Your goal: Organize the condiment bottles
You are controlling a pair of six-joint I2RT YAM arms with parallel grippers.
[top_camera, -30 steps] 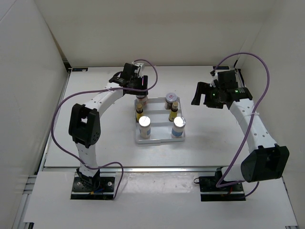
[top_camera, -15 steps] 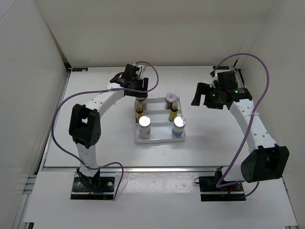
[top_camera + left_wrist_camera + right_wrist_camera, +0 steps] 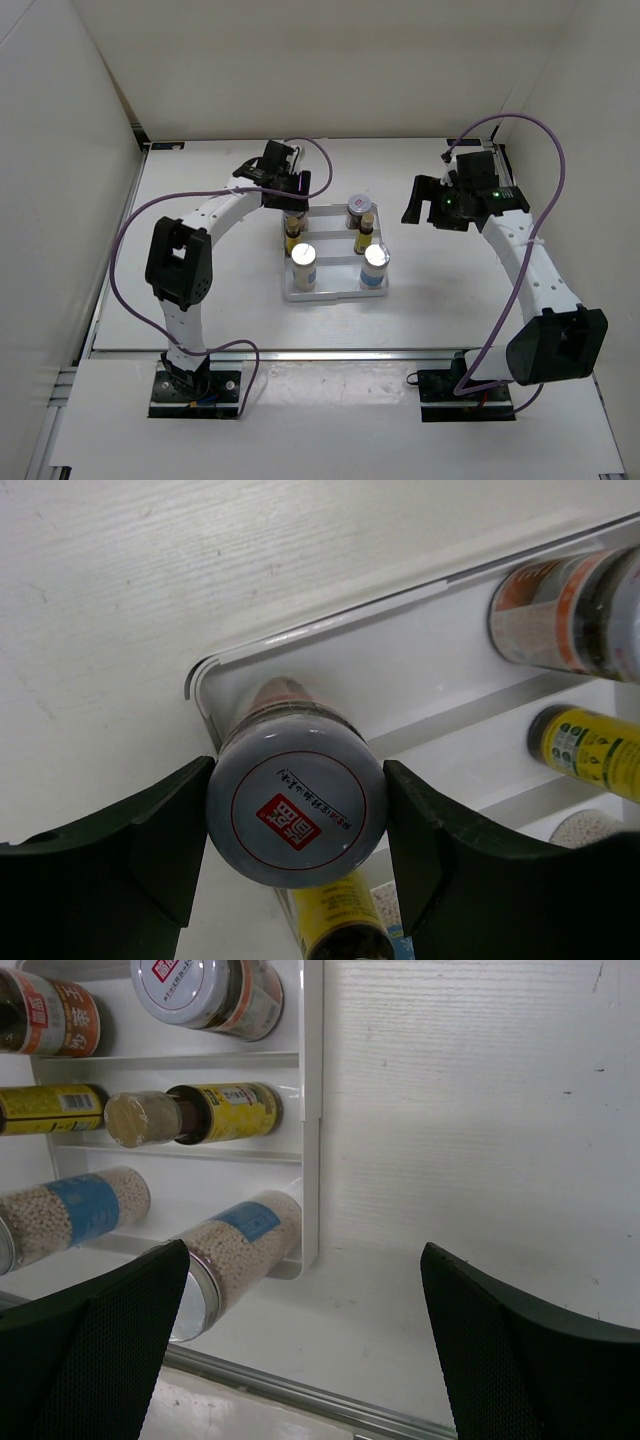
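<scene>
With the left pincer (image 3: 297, 792) clamped on the brown jar (image 3: 297, 825), in the far-left corner of the tray (image 3: 430, 670), seat it flat before letting go. Open evenly and lift straight up, without nudging the yellow bottle (image 3: 325, 930) just beside. Hold off with the right pincer (image 3: 302, 1260), spread apart and empty over the bench (image 3: 460, 1110).

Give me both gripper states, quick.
Left gripper: closed on the brown jar, gripping its lid.
Right gripper: open, holding nothing.
</scene>
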